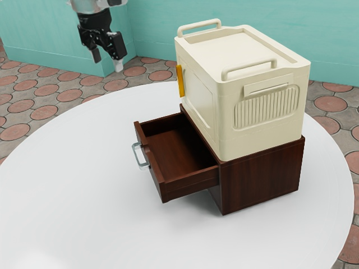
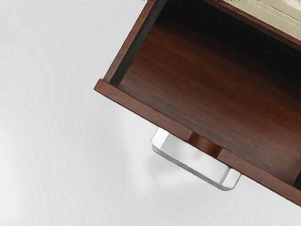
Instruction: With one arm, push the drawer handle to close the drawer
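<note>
Plainly open: the drawer [image 1: 173, 150], drawn out of the cabinet [image 1: 261, 176] toward the exterior view's left.
Handle [image 2: 188, 168]: on the outer face of the drawer front [image 2: 141, 109], at its middle, a metal loop standing off the wood.
Claw [image 1: 107, 61]: raised over the table [image 1: 84, 185], at the far left in the exterior view, its two fingers parted and nothing between them; apart from the handle.
Box [image 1: 263, 134]: on top of the cabinet, beside the path of the drawer.
Step in hand: getting down to the outer side of the handle, I judge; the closing push has yet to be made.
Descent: best kept outside the drawer front, since coming down inside would press on the wood or hook the front the wrong way.
Fingers: probably better brought together first, for one firm blunt contact.
Contact: low enough to meet the bar squarely, near its middle; too high and the tips may ride over it.
Push: level and slow, square to the front, toward the exterior view's right; a slanted shove could make the drawer bind.
Offset: how far the claw stands from the handle seems hard to read from this height.
</note>
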Tool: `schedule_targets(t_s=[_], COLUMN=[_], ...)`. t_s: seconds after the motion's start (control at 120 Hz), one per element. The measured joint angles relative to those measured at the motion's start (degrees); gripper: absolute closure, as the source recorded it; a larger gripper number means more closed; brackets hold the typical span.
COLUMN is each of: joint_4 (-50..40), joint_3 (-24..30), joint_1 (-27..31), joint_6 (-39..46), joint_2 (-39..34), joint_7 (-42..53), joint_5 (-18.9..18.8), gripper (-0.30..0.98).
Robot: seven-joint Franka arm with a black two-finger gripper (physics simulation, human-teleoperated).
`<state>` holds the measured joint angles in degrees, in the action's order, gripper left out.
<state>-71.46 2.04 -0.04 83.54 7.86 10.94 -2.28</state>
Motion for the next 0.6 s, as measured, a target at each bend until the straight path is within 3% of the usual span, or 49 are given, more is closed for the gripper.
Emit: schedule_targets(t_s=[0.142,0.358,0.45,0.6], joint_4=[-3.5,-32.7,-43.1,-54.5], joint_3=[-0.1,-0.2,-0.4,-0.7], joint_1=[0.0,-0.1,-0.2,-0.2], joint_6=[0.7,3.4,5.1,14.1], joint_2=[-1.8,-24.8,-30.4,-31.7], joint_7=[0.5,0.9,1.8,6.9], joint_5=[0.0,0.0,0.0,-0.5], gripper=[0.00,0.01,0.23,0.56])
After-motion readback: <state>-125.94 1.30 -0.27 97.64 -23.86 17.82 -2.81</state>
